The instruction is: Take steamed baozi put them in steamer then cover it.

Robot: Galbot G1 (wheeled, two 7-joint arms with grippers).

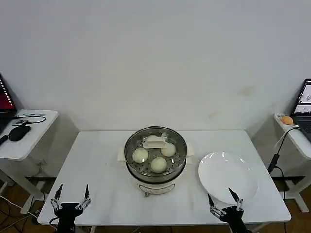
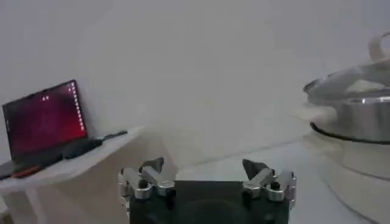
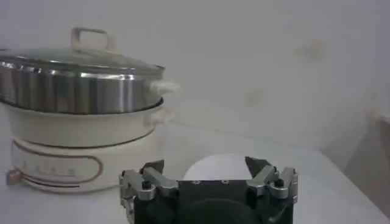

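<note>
table (image 1: 102, 194): white, carries all the rest; both arms wait at its near edge.
steamer (image 1: 155, 171): middle of the table, steel pot on a white base. looks heavy and stiff, with slick metal walls; the small side handles are the place to hold it, and it likely need not move.
plate (image 1: 228, 175): just right of the steamer, bare; glazed, so probably slippery.
cover (image 3: 79, 58): seated on the pot, closed. glass, so fragile and fairly weighty; take it by the cream bar handle at its centre, never the rim.
baozi (image 1: 140, 155): three seen through the glass on the tray. soft and light, they dent easily; hold gently across the sides.
left gripper (image 1: 71, 197): near left corner, fingers spread wide, nothing held.
right gripper (image 1: 224, 202): near edge by the plate, fingers spread, nothing held.
</note>
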